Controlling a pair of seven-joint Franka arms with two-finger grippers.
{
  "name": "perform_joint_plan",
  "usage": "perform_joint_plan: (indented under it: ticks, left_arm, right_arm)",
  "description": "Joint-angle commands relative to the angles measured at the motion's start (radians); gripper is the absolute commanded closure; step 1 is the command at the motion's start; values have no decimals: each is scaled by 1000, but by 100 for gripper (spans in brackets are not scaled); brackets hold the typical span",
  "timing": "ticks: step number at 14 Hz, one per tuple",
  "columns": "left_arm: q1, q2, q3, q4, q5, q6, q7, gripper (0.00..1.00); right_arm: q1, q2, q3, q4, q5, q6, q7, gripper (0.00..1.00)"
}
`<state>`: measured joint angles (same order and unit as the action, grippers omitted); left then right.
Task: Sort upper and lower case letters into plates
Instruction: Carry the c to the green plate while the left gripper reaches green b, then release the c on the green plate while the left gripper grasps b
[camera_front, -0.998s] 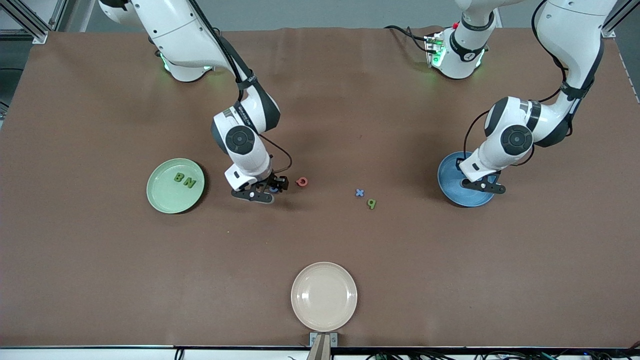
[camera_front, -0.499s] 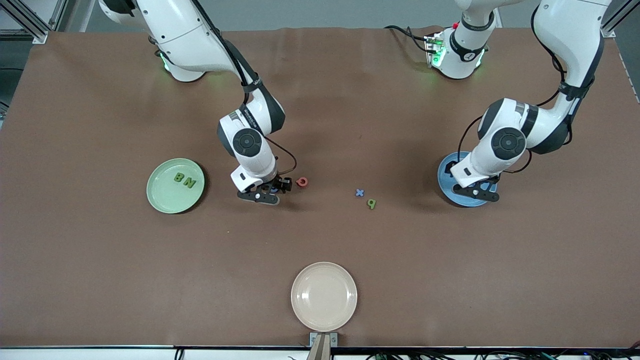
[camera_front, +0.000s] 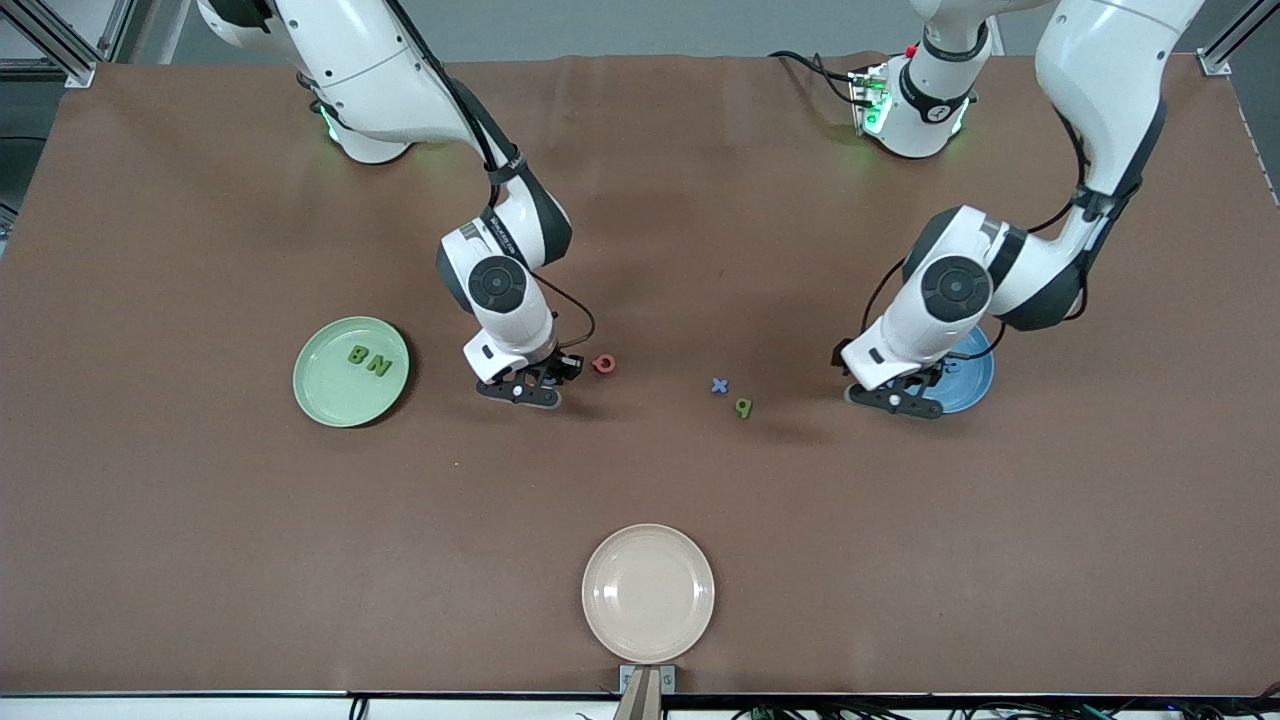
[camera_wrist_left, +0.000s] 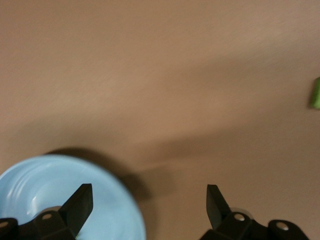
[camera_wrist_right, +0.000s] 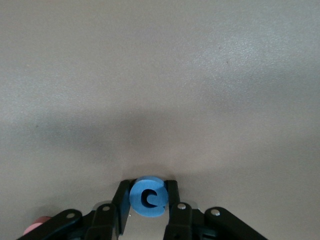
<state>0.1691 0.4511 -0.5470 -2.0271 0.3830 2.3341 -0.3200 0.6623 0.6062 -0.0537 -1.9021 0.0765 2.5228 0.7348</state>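
Green plate (camera_front: 350, 385) toward right arm's end of table, green letters B (camera_front: 357, 354) and N (camera_front: 379, 365) lying in it. Right gripper (camera_front: 530, 385) low at table, jaws pinching blue letter C (camera_wrist_right: 148, 196). Red letter (camera_front: 603, 364) just beside right gripper, on table. Cream plate (camera_front: 648, 592) at table edge nearest front camera. Blue x (camera_front: 719, 385) and green letter (camera_front: 743, 407) close together mid-table. Left gripper (camera_front: 893, 392) over table at rim of blue plate (camera_front: 972, 385), jaws spread wide, holding nothing. Blue plate toward left arm's end, small blue letter (camera_front: 951, 366) in it.
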Motion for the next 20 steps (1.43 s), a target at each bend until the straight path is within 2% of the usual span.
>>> perform_joint_plan:
  ticks: [1,4,6,8,10,15,18,20]
  left_arm:
    - [-51,78,-5,82,33,22,-20,0]
    - [-91,110,-5,120,22,24,-30,0]
    - [-115,161,-5,159,22,24,-27,0]
    - [-143,178,-5,182,22,24,-36,0]
    - [-169,220,-5,227,27,24,-54,0]
    - [-218,294,1,306,30,24,-76,2]
    - [-238,314,2,314,30,24,-89,9]
    - [-243,320,4,312,31,25,-91,21]
  right_arm:
    - [0,-3,-12,-3,3,-12,3,100]
    - [-39,-66,-29,-2,-6,-146,-50,100]
    - [-93,-120,-32,-5,-6,-243,-160,100]
    - [-168,-182,-32,-49,-11,-277,-285,100]
    - [-278,-244,-32,-130,-18,-271,-475,100]
    - [-507,-282,-31,-215,-32,-240,-838,100]
    - [-579,-276,-31,-296,-32,-110,-960,100]
    - [-587,-273,-31,-340,-32,-37,-982,100]
